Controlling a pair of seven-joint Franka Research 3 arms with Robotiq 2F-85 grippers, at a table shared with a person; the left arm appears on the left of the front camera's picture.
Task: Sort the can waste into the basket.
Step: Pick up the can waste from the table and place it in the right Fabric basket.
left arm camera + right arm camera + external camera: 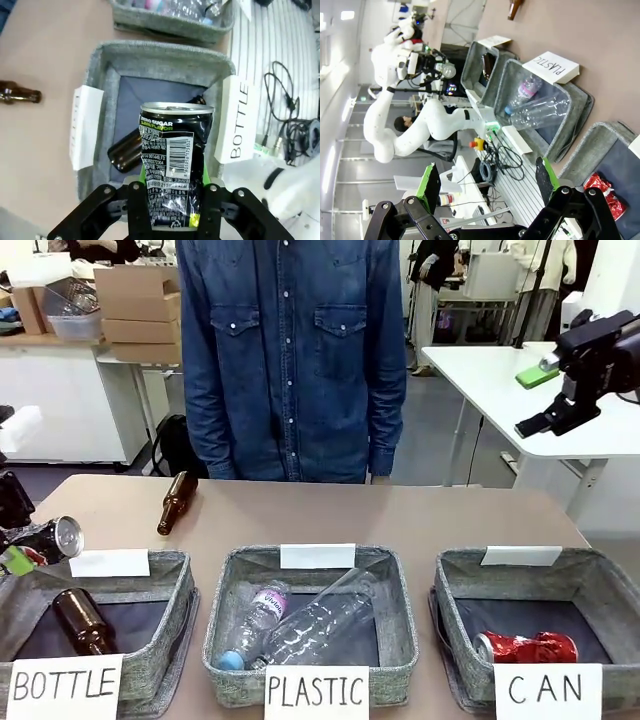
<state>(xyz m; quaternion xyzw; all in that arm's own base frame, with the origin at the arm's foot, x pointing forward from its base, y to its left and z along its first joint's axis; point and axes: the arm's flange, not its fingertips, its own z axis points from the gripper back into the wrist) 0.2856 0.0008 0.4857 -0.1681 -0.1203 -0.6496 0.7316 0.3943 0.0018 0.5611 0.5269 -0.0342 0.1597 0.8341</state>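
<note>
- Left gripper (173, 187) pinches the black lime-drink can (172, 145) by its lower body, at lower centre of the left wrist frame, above the BOTTLE basket (150, 47).
- I judge the can light, thin-walled and slick — a gentle mid-body squeeze suits it.
- Right gripper (486, 175): fingers spread, empty.
- Red can (527, 647) lies in the CAN basket (612, 592) — lower right of the front frame.

the basket (600, 578) is grey woven fabric with a dark bottom; its sign (548, 692) is white with black letters. the red can (527, 647) is shiny. the black can (172, 165) has green and white print and a silver top. the bottle (176, 503) is brown, the table (420, 515) tan.
</note>
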